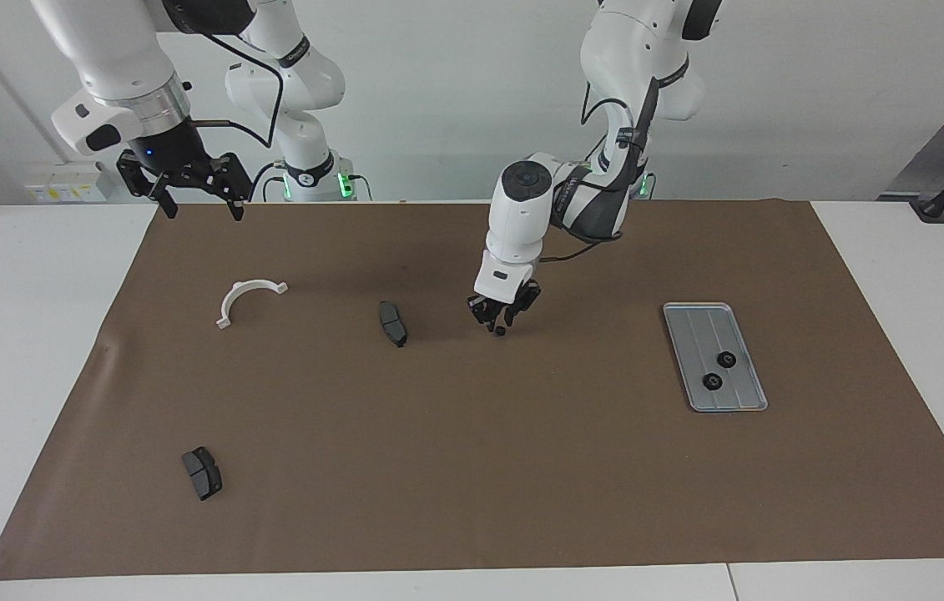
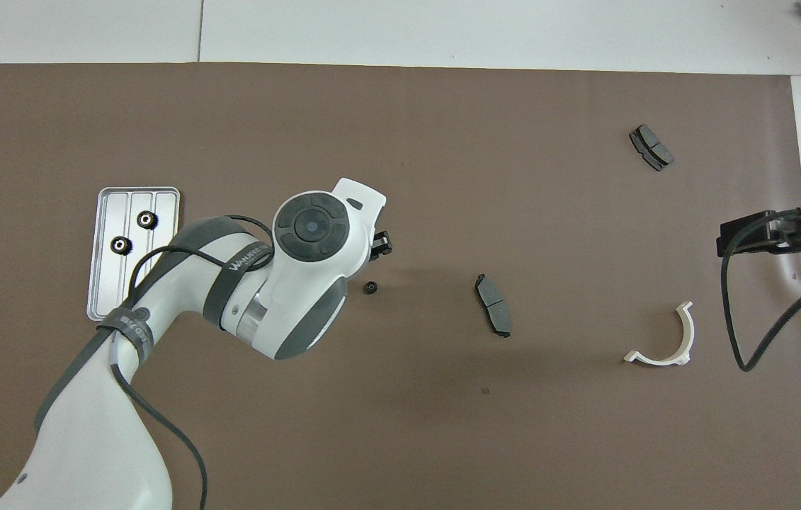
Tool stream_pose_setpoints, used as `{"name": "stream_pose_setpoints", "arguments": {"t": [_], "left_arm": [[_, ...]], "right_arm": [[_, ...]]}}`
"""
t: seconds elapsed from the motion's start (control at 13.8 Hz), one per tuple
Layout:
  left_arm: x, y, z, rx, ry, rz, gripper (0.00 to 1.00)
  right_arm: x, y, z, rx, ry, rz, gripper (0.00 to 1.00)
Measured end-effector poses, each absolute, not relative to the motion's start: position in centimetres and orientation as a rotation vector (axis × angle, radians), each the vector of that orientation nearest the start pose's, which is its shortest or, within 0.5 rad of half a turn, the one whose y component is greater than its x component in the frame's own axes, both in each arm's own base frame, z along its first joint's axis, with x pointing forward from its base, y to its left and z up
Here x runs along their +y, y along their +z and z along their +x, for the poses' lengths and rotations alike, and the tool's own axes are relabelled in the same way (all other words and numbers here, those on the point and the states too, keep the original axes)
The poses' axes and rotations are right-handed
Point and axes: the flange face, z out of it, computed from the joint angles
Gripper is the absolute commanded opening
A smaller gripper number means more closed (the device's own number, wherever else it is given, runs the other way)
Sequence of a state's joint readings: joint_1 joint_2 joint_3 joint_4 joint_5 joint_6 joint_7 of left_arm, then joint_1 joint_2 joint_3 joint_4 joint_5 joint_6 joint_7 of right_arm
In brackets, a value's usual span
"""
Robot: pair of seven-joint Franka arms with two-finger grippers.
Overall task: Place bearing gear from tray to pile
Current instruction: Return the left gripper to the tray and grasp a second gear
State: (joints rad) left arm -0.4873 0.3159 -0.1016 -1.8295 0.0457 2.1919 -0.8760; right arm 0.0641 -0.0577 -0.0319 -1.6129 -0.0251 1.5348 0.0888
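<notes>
We read the bearing gear (image 2: 370, 287) as a small, stiff, dense part: light enough for a two-finger pinch, hard enough not to give, but round and probably smooth-sided, so it may roll or squirt out of a loose hold. The best place to take one, in our judgement, is across its outer rim with the fingers coming straight down, the gear lying flat.

This one lies on the brown mat (image 1: 472, 467) of the worktop, just beneath the left end effector (image 1: 501, 315), whose fingers stand apart and hold nothing; the gear sits free at their tips, between the tray (image 1: 754, 392) and the nearer brake pad (image 1: 392, 323). We cannot tell from the facing view whether a fingertip touches it. The right end effector (image 1: 196, 196) waits over the mat's edge at the right arm's end, fingers spread and empty.

Counting: two bearing gears on the tray (image 1: 725, 359) (image 1: 712, 382), side by side in its grooves, and one on the mat, three in all. Two dark brake pads, the second (image 1: 202, 472) well apart from the first and farther from the robots. One white half-ring bracket (image 1: 248, 299). One tray. The pile is really a loose scatter, and the dropped gear lies at its tray-side edge.
</notes>
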Motion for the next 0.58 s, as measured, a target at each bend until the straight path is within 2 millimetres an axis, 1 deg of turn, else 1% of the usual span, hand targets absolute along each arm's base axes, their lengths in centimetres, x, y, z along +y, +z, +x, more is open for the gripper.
{"name": "stream_pose_setpoints", "arguments": {"t": [0.07, 0.15, 0.29, 0.44, 0.51, 0.58], "left_arm": [[-32.0, 37.0, 55.1, -0.386, -0.057, -3.136, 0.8], [-28.6, 37.2, 56.9, -0.347, -0.052, -3.134, 0.8], [-21.2, 37.3, 60.0, -0.261, -0.045, -3.133, 0.8], [-14.8, 37.2, 61.8, -0.166, -0.037, -3.134, 0.79], [-12.1, 37.2, 62.3, -0.125, -0.035, -3.134, 0.79], [-10.0, 37.1, 62.7, -0.099, -0.033, -3.134, 0.78]], "right_arm": [[1.4, 63.3, 53.2, 0.09, 0.03, -3.165, 1.0], [1.4, 63.3, 53.2, 0.09, 0.03, -3.165, 1.0], [1.4, 63.3, 53.2, 0.09, 0.03, -3.165, 1.0], [1.4, 63.3, 53.2, 0.09, 0.03, -3.165, 1.0], [1.3, 63.3, 53.2, 0.093, 0.03, -3.164, 1.0], [1.1, 63.3, 53.3, 0.1, 0.03, -3.164, 1.0]]}}
